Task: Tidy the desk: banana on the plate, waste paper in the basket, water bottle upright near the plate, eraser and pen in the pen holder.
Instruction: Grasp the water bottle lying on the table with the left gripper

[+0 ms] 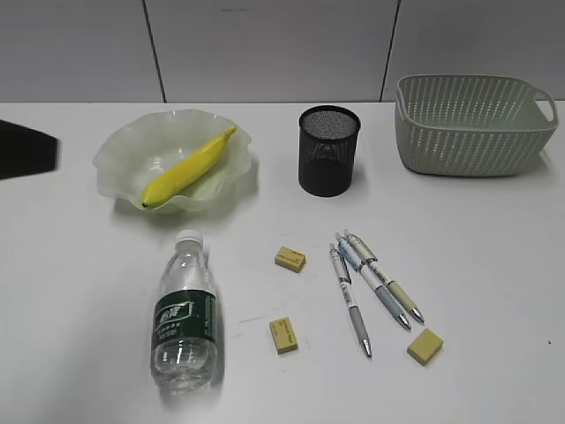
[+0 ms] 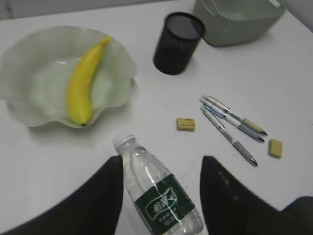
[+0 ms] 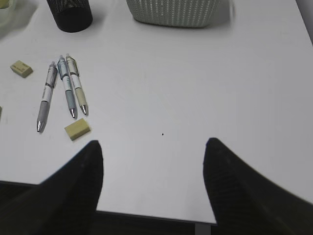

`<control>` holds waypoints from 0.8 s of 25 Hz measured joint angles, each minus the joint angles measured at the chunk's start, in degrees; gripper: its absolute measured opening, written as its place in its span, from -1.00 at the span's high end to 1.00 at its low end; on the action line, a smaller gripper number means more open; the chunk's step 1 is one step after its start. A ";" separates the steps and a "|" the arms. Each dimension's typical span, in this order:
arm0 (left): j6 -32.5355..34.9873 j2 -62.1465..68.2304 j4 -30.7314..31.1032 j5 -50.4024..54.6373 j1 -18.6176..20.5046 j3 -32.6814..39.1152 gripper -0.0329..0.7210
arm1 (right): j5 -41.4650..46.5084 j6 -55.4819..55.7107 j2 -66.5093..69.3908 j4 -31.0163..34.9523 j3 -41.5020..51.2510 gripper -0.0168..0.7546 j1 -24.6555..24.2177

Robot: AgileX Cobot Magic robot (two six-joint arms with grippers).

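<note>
Bottle, clear plastic, dark green label, white cap (image 2: pixel 156 193), lying flat on white counter (image 1: pixel 494 247), long axis running between spread left gripper (image 2: pixel 159 196) fingers, cap pointing away toward ruffled pale green plate (image 2: pixel 29 105); left arm nearer. Right gripper (image 3: pixel 151 181) spread, empty.

Yellow banana (image 1: pixel 187 168) lying diagonally in the ruffled pale green plate (image 1: pixel 119 146), dark tip at the near rim. Water bottle (image 1: pixel 185 314) on its side on the white desk (image 1: pixel 485 256), cap toward the plate. Three yellow erasers (image 1: pixel 290 258) and three pens (image 1: pixel 375 287) loose beside it. Black mesh pen holder (image 1: pixel 328 150) and green basket (image 1: pixel 472 124) upright behind.
</note>
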 joint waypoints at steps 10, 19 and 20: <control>-41.41 40.76 32.98 2.75 -19.13 -12.82 -0.40 | 0.00 0.05 0.00 0.00 0.00 -0.36 0.00; -49.86 50.51 26.86 -4.48 -16.07 -15.54 -0.68 | -0.02 0.05 0.00 0.00 0.00 -0.36 0.00; -50.90 51.27 26.60 -4.89 -16.07 -15.59 -0.68 | -0.02 0.05 0.00 0.00 0.00 -0.36 0.00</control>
